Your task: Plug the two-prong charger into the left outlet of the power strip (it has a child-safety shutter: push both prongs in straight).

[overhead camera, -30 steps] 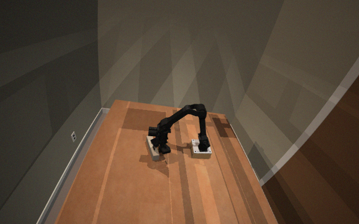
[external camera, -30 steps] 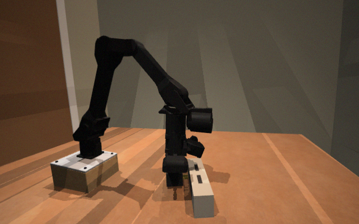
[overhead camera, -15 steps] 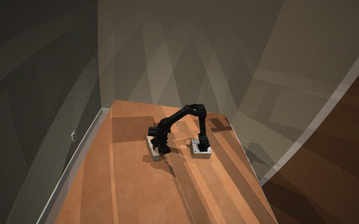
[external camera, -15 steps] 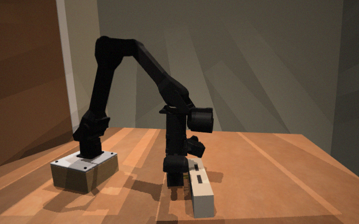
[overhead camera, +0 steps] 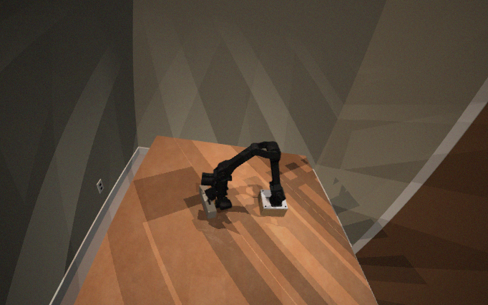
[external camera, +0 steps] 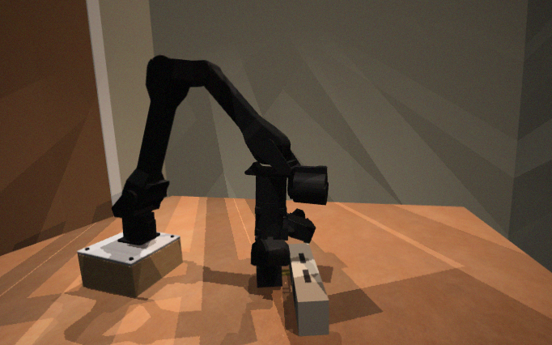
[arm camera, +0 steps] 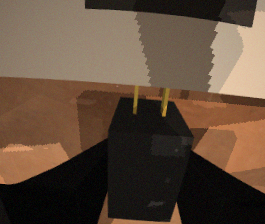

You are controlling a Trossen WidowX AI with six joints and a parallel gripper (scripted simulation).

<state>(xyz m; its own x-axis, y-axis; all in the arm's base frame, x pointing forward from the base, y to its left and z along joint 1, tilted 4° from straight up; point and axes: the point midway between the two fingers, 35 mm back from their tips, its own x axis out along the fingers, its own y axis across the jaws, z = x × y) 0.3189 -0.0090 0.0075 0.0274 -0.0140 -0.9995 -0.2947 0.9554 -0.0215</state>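
The charger (arm camera: 149, 175) is gripped and brought up to the power strip (overhead camera: 210, 209) (external camera: 313, 316) (arm camera: 58, 55), so we judge the pick-up done and the plugging-in left to do. The claw (overhead camera: 223, 203) (external camera: 269, 276) (arm camera: 143, 147) is closed on the charger's body, and the two prongs (arm camera: 135, 101) point away from it toward the strip, which stands on the desk (overhead camera: 185, 265) (external camera: 419, 253) (arm camera: 13, 165) just beyond the fingertips. Because brass-coloured metal shows along both prongs, we take the charger as not seated; whether the tips touch or have entered a slot, we cannot tell. What remains, in our judgement, is to confirm the left outlet and push both prongs in straight, together, against the shutter. The wrist view alone shows the charger's body distinctly and both prongs separately, but no outlet opening. The exterior view adds the strip's upper face, with two dark marks, and a yellowish trace between claw and strip. The top view gives the general layout, with the prongs too small to make out.
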